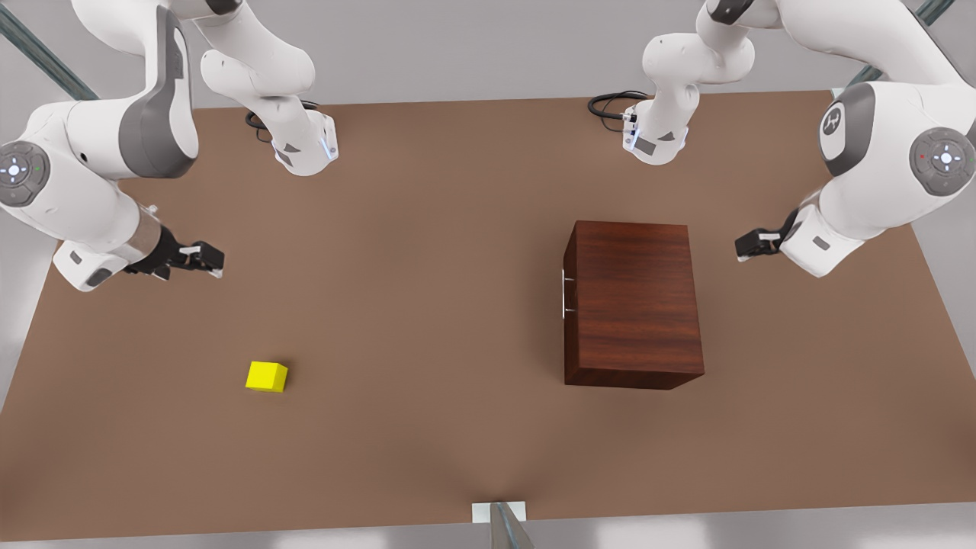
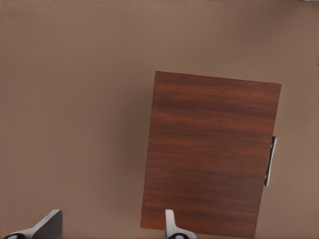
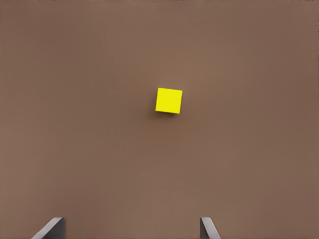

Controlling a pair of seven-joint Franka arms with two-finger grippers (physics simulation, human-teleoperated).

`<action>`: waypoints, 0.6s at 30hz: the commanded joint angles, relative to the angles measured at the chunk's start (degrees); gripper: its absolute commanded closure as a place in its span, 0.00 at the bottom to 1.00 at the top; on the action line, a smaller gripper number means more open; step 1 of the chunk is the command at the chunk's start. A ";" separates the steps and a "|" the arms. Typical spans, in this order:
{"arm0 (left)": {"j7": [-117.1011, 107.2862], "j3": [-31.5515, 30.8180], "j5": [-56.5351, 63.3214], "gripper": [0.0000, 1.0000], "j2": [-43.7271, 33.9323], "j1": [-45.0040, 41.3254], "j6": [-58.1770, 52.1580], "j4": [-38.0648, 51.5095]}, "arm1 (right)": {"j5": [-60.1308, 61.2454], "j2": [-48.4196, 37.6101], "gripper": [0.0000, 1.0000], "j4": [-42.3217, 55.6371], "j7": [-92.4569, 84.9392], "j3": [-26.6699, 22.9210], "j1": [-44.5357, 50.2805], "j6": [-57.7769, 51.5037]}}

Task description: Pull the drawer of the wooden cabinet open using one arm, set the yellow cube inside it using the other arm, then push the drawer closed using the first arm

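- Right gripper point(image 1: 216, 261), near the front view's left edge of the table point(image 1: 427, 252): fingers spread, empty, raised above bare surface.
- Yellow cube point(image 1: 267, 376) toward the table's near-left corner, untouched.
- Wooden cabinet point(image 1: 633, 305) right of centre; drawer point(image 1: 566, 297) shut, handle point(image 1: 564, 293) facing left.
- Left gripper point(image 1: 743, 245) beyond the cabinet's back: fingers apart, empty.
- Step: none begun. Next, likely: left gripper must round the cabinet to the handle.
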 commanded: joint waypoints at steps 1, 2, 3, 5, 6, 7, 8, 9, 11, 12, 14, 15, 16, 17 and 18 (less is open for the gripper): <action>5.86 -0.11 0.10 0.00 0.74 -0.08 3.38 0.10 | 0.04 -0.06 0.00 -0.04 0.86 0.01 0.22 2.70; 5.07 -0.28 0.45 0.00 1.35 -3.14 1.72 0.45 | 0.04 -0.06 0.00 -0.04 0.86 0.01 0.22 2.62; 2.79 -0.28 0.54 0.00 2.75 -7.17 1.62 0.54 | 0.04 -0.06 0.00 -0.04 0.94 0.01 0.22 2.09; -7.84 -0.28 0.54 0.00 6.36 -16.59 1.62 0.98 | 0.13 0.82 0.00 0.23 0.86 -0.25 0.04 2.35; -15.91 -0.19 1.07 0.00 9.25 -22.82 2.76 1.33 | 0.04 4.14 0.00 3.47 1.47 0.18 0.22 2.35; -23.90 -0.28 4.75 0.00 11.10 -25.90 3.82 1.95 | 0.04 7.57 0.00 6.89 1.38 0.27 0.30 2.35; -34.63 -0.28 5.11 0.00 12.69 -29.78 6.71 1.86 | -0.14 12.23 0.00 9.19 0.94 0.19 0.22 3.40; -40.37 -0.19 5.38 0.00 14.01 -33.39 9.00 1.95 | -0.23 15.40 0.00 10.68 1.12 -0.16 -0.05 4.72; -52.67 -0.28 8.54 0.00 18.14 -38.48 12.69 3.79 | -0.31 20.42 0.00 11.48 0.68 -0.16 -0.05 9.11; -56.54 -0.19 8.81 0.00 20.69 -39.98 13.14 5.90 | -0.14 22.79 0.00 10.95 0.77 0.01 0.30 14.20; -61.20 -0.19 10.03 0.00 22.89 -41.91 16.12 6.08 | -0.23 27.54 0.00 9.19 1.03 0.19 0.13 19.40; -61.38 -0.19 10.39 0.00 23.85 -41.91 16.30 5.90 | -0.05 28.77 0.00 8.75 1.38 0.19 -0.14 21.86; -61.29 -0.19 10.47 0.00 24.65 -41.91 16.13 5.64 | -0.14 29.47 0.00 7.88 2.18 0.19 0.13 23.79; -61.03 -0.19 13.02 0.00 25.61 -41.65 15.69 5.20 | -0.23 30.53 0.00 7.61 2.09 0.27 -0.31 24.67; -61.03 -0.19 13.02 0.00 25.88 -41.39 15.60 4.50 | -0.14 32.63 0.00 7.61 2.09 0.27 -0.49 25.55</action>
